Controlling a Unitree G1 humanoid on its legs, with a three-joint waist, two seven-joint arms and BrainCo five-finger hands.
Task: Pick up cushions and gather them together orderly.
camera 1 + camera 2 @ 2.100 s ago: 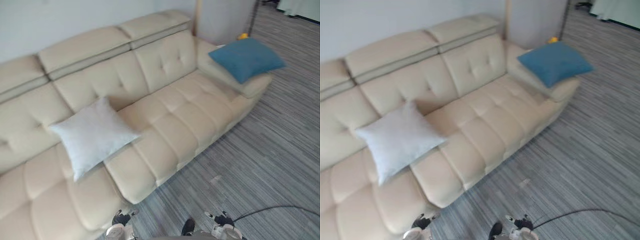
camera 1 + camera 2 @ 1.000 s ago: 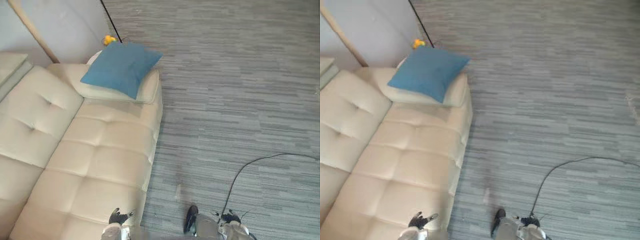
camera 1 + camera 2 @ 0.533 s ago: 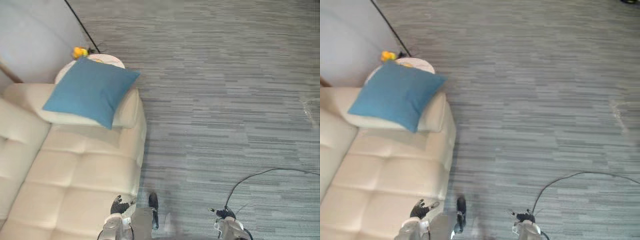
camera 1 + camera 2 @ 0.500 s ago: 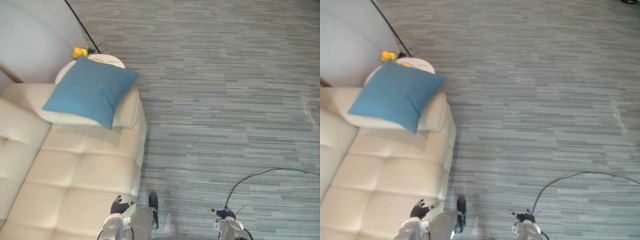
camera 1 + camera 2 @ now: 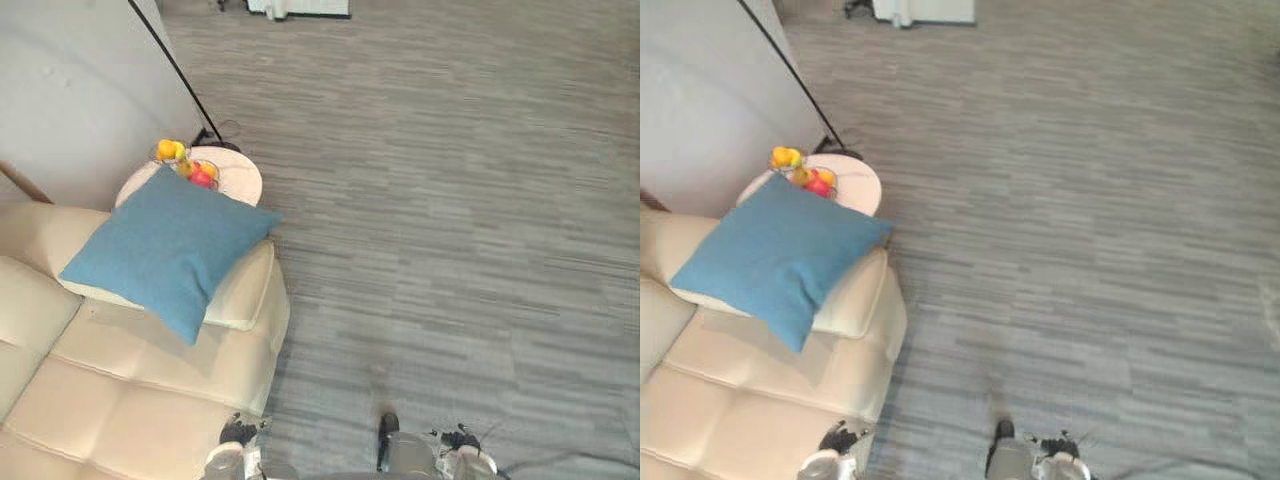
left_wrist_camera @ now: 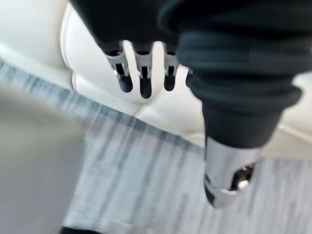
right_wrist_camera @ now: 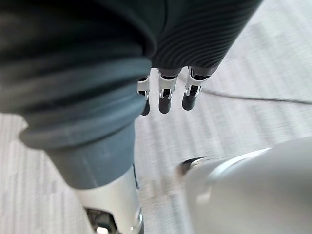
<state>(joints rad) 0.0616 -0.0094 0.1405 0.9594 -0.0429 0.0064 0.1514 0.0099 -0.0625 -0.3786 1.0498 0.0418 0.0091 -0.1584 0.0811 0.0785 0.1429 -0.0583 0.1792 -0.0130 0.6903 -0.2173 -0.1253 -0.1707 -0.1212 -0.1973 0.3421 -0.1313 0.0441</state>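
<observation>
One blue cushion (image 5: pixel 165 250) lies on the cream sofa (image 5: pixel 130 400) by grey carpet (image 5: pixel 450 200); left hand (image 6: pixel 141 83) and right hand (image 7: pixel 165 95) hang slack.

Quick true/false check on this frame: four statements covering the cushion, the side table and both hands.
1. The blue cushion lies on the sofa armrest. True.
2. The left hand grips the cushion. False: it is open and empty, over the sofa's front edge.
3. A round side table with fruit on it stands beside the armrest. True.
4. The right hand is shut on a cushion. False: it is open and empty, above the floor.
</observation>
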